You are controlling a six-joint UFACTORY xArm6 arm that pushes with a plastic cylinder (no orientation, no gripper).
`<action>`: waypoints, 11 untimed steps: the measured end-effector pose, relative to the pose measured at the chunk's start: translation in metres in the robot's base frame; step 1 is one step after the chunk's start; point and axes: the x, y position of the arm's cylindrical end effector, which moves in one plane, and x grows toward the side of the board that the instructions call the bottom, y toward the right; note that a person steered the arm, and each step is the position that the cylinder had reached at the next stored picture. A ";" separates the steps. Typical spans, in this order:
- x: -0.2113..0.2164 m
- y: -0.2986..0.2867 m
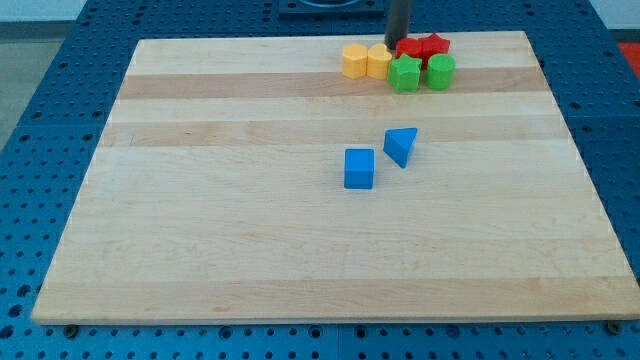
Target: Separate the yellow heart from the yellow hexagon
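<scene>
Wooden board (300, 250) on blue pegboard table (40, 110); rod has no jaws, its tip (397, 44) down at view's top, touching yellow block (380, 61) just lower left; second yellow block (354, 61) to its left, touching it; which is heart or hexagon unclear; red blocks (424, 46) right of tip

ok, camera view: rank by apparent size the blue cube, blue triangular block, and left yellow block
1. blue cube, largest.
2. blue triangular block, a bit smaller.
3. left yellow block, smallest as seen.
Caveat: the yellow one sits at the view's top, likely farther from the camera, so its true size may match. My tip is by the right yellow block.
</scene>
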 end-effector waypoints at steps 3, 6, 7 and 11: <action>0.059 -0.049; 0.114 -0.092; 0.090 -0.082; 0.153 -0.020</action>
